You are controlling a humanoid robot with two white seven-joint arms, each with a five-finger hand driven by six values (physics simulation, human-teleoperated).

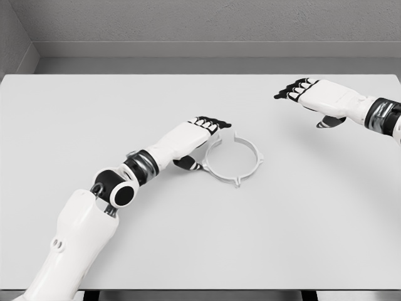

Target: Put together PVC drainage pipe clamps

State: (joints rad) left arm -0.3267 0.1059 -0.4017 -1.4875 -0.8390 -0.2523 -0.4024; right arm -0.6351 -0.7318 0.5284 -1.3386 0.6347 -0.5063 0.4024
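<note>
Nearest to you is the left arm, rising from the lower left corner and reaching across the pale worktop [94,113] to put the left hand [199,135] against the white pipe clamp [233,160]. That clamp is a thin open ring with small lugs on its rim, lying flat near the middle of the worktop, and the hand sits at its upper left edge — fingers extended over the rim, thumb down at the ring's left side. Whether the rim is pinched or merely touched, you cannot tell from here; the fingers look relaxed rather than closed, so treat the ring as not yet secured. Your right hand [313,97] hovers well apart at the upper right, fingers loosely spread, holding nothing. No mating clamp part shows anywhere. To do this step well, I would settle the grip first: bring thumb and fingertips together across the thin wall, not down on top of it, since a light ring on a smooth surface will likely skate away if pressed sideways. Close slowly, watch for the ring sliding right, and lift only once it seems to sit firm — a small tilt should tell you.
</note>
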